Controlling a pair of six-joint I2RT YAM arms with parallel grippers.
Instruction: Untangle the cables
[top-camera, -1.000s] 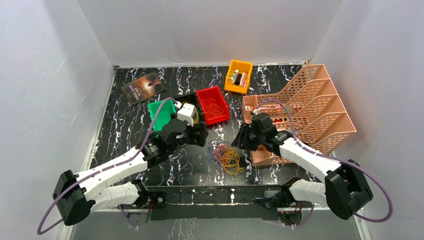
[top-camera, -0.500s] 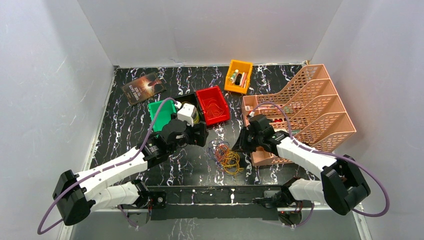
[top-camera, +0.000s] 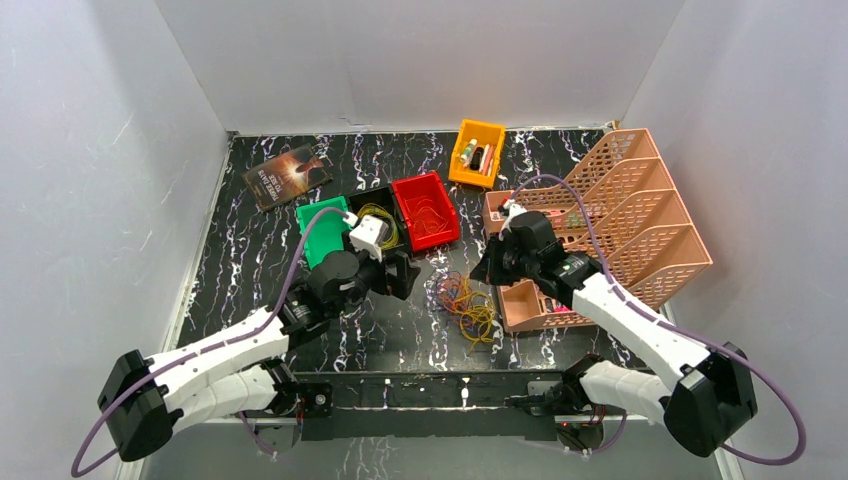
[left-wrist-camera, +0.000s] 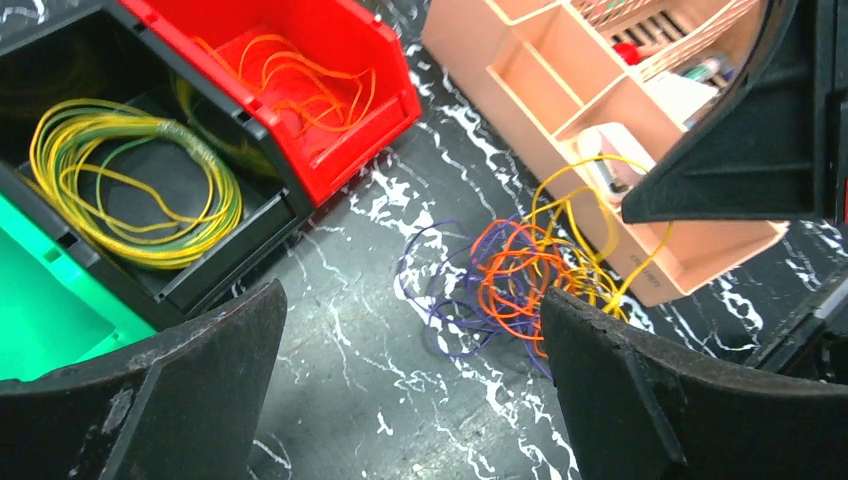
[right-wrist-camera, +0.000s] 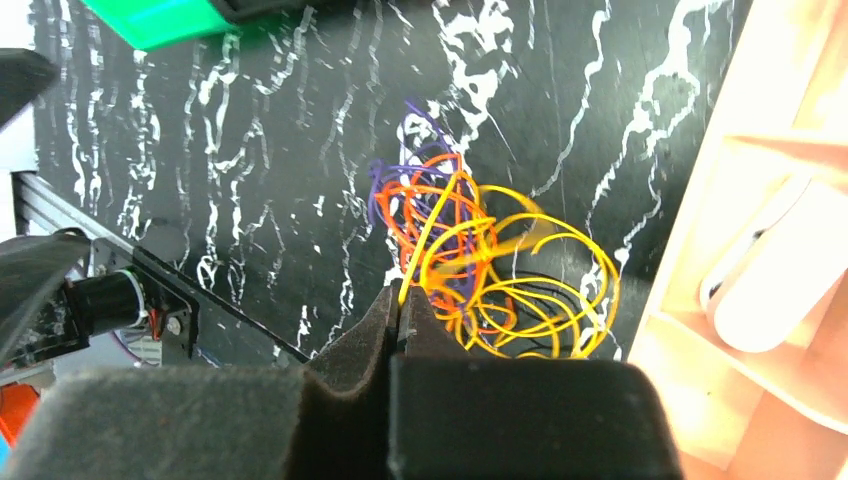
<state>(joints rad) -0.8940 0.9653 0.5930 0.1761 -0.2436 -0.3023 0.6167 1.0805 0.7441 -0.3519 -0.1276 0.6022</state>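
The cables (top-camera: 465, 303) lie as a loose tangle of orange, yellow and purple loops on the black marbled table, between my two grippers. My right gripper (right-wrist-camera: 402, 300) is shut on a yellow cable strand (right-wrist-camera: 425, 225) that rises from the tangle (right-wrist-camera: 450, 215) into the closed tips. In the top view, the right gripper (top-camera: 487, 270) hangs just right of the pile. My left gripper (left-wrist-camera: 410, 300) stands wide open above bare table, with the tangle (left-wrist-camera: 510, 275) just ahead of its right finger (left-wrist-camera: 640, 390). Nothing sits between its fingers.
A red bin (top-camera: 425, 210) holds an orange wire. A black bin (top-camera: 378, 215) holds a yellow-green coil, beside a green bin (top-camera: 322, 228). A peach file organizer (top-camera: 610, 220) stands close right of the tangle. An orange bin (top-camera: 476, 153) and a book (top-camera: 288, 174) lie at the back.
My right gripper has closed onto a yellow strand and drawn up and back, dragging the tangle slightly right. The left arm has barely moved, still open.
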